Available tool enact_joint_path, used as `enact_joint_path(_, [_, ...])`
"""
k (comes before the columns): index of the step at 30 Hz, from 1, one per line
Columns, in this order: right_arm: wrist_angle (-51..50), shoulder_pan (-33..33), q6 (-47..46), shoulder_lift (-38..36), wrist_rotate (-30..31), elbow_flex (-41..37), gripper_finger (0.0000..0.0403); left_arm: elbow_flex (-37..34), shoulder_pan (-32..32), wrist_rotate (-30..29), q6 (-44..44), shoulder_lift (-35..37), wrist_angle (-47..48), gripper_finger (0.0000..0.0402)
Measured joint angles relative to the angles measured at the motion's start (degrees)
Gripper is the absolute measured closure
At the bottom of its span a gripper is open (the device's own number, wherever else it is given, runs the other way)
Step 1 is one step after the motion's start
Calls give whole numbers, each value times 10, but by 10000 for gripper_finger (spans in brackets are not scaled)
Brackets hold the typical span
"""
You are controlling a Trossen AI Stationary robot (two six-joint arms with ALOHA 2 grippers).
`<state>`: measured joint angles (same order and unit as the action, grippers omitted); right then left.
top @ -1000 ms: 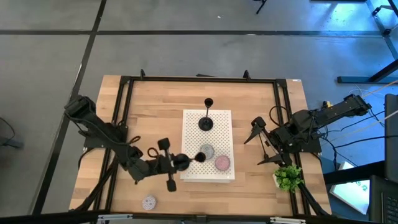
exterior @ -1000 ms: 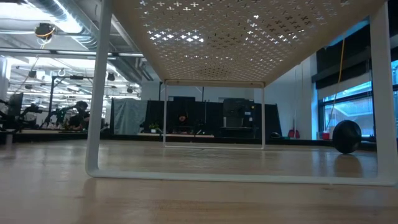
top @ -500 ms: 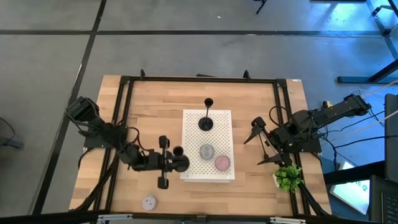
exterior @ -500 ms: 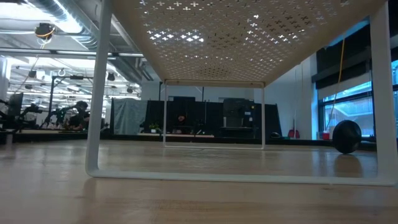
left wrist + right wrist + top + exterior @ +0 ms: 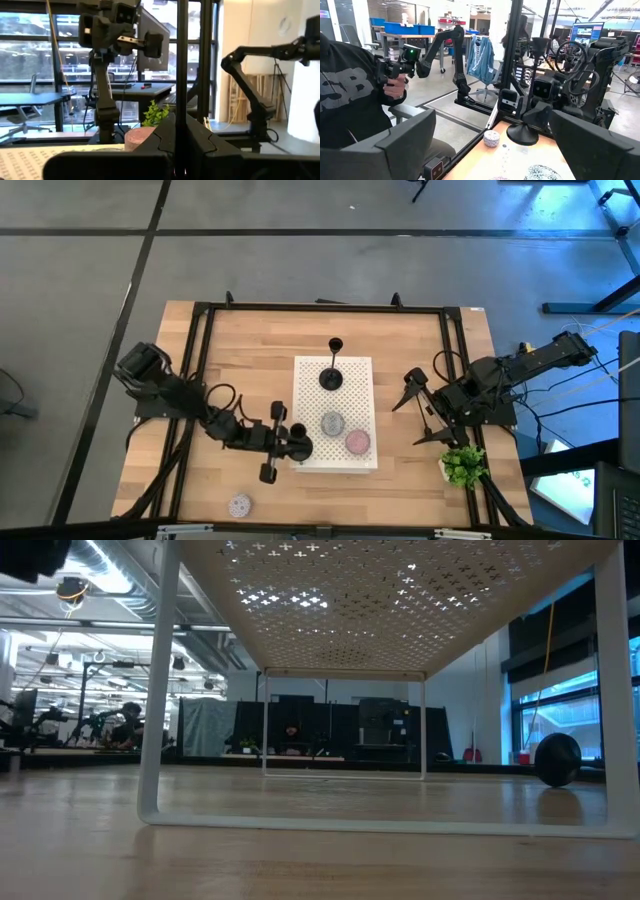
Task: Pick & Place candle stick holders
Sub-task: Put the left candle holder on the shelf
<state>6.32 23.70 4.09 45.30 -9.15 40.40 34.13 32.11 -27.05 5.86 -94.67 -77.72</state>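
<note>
At 7 o'clock on the counter (image 5: 250, 370), a small round disc (image 5: 238, 505) lies alone. The left hand (image 5: 290, 446) sits at the 8 o'clock corner of the white perforated rack (image 5: 350, 395), clamped on the stem of a candle stick holder (image 5: 180, 60), probably upright so its base lands flat. A second holder (image 5: 331, 378) stands at the rack's 12 o'clock end. The right hand (image 5: 425, 412) waits at 3 o'clock, fingers apart. Beyond, a person's sweatshirt (image 5: 347, 95) reads "SB".

Hidden behind the left gripper (image 5: 283, 442): most of the held candle holder (image 5: 182, 75), top cut off by the edge.
</note>
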Motion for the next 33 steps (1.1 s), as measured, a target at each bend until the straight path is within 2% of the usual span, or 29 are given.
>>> enact_joint_path(5, [-1,0,0,0,0,0,10,0,-16,8,-23,-30,-20,396])
enact_joint_path(14, [-5,0,0,0,0,0,10,0,-11,0,-27,-31,-20,396])
enact_joint_path(19, [-5,0,0,0,0,0,10,0,0,-25,-15,-32,-18,396])
enact_joint_path(33, [-5,0,1,0,0,0,10,0,-1,-19,-16,-54,-50,396])
